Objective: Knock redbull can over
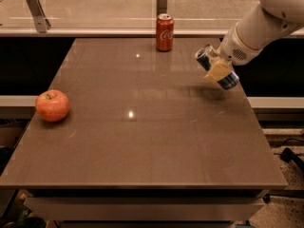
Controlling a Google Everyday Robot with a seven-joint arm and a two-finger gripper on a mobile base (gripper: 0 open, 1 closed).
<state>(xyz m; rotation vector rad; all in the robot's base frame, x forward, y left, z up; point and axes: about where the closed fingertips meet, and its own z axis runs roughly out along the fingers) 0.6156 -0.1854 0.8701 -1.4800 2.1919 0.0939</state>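
**What else is sitting around**

Red cola can (165, 32) stands upright at the far edge of the brown table (156, 156), roughly mid-width. A red apple (52, 105) sits well apart from it, near the left edge.

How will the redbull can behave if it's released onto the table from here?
The redbull can lies tilted, nearly sideways, in the gripper near the right edge of the table. Round and slim, it will probably roll, perhaps off that edge. Its smooth metal side may slip.
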